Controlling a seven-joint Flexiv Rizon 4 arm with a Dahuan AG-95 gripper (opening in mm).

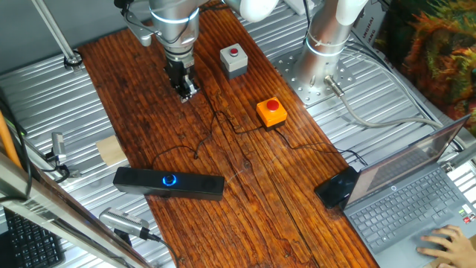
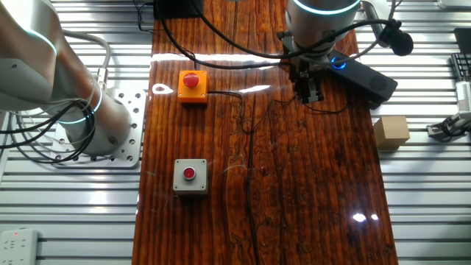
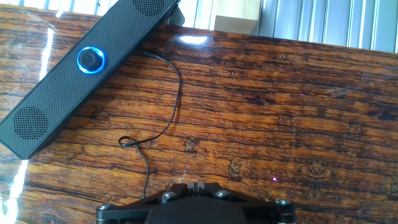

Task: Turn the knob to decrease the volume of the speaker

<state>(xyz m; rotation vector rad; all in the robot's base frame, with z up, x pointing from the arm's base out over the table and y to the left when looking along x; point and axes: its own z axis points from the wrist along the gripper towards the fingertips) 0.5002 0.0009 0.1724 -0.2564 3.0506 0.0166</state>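
A: Where do we log the small round black knob with the glowing blue ring (image 3: 91,60)?

B: On the long slim black bar speaker (image 1: 168,182), well apart from our two-finger gripper (image 1: 185,91), ahead-left in hand view. Fingers appear closed, grasping nothing.

A red push-button on a grey box (image 1: 233,59), another on an orange box (image 1: 271,112), and a silver laptop (image 1: 416,195) are observed on the wooden table (image 1: 282,216).

Glossy grained wooden table (image 3: 298,124); matt black mesh-fronted speaker (image 3: 56,93); ribbed metal surround (image 1: 44,97).
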